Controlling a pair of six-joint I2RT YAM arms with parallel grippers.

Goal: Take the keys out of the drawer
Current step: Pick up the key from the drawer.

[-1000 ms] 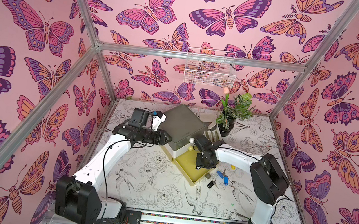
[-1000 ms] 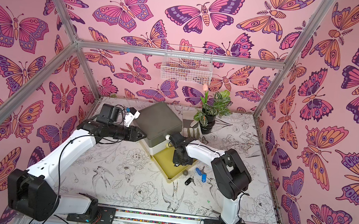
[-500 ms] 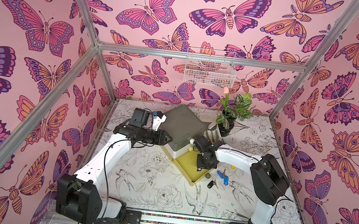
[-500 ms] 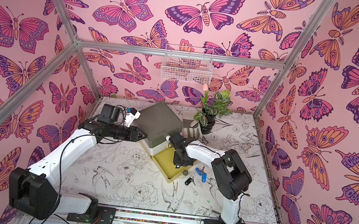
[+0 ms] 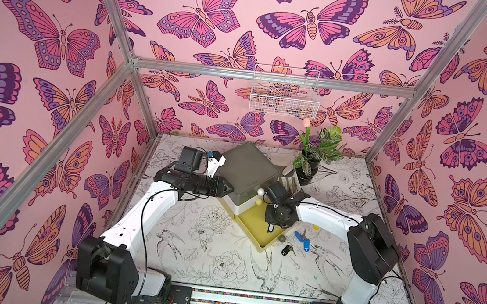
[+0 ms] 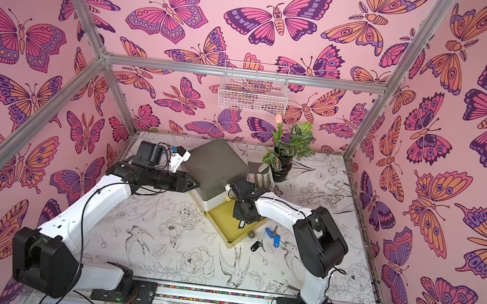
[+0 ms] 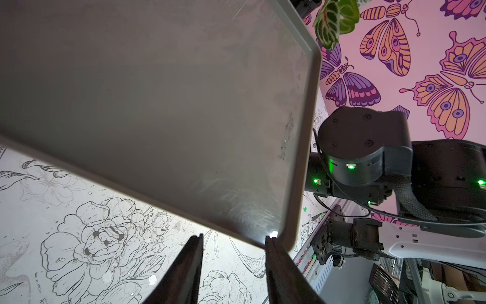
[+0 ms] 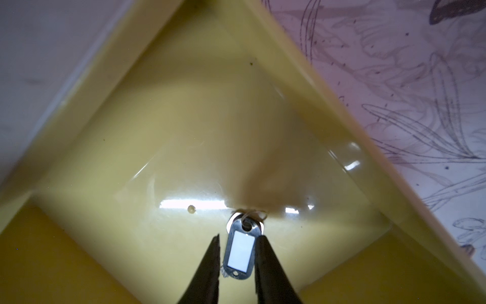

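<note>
Right wrist view, right gripper (image 8: pixel 238 236): set low in yellow drawer (image 8: pixel 184 118), narrowly parted, straddling tagged key (image 8: pixel 240 255) lying between fingertips on drawer floor, ring end just beyond tips.

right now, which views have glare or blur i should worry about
Right wrist view: white glare streaks on the drawer floor, tablecloth soft, key tag fairly sharp. Left wrist view: bright hot spot at a corner of the cabinet top. Both top views: even light, no blur.
</note>
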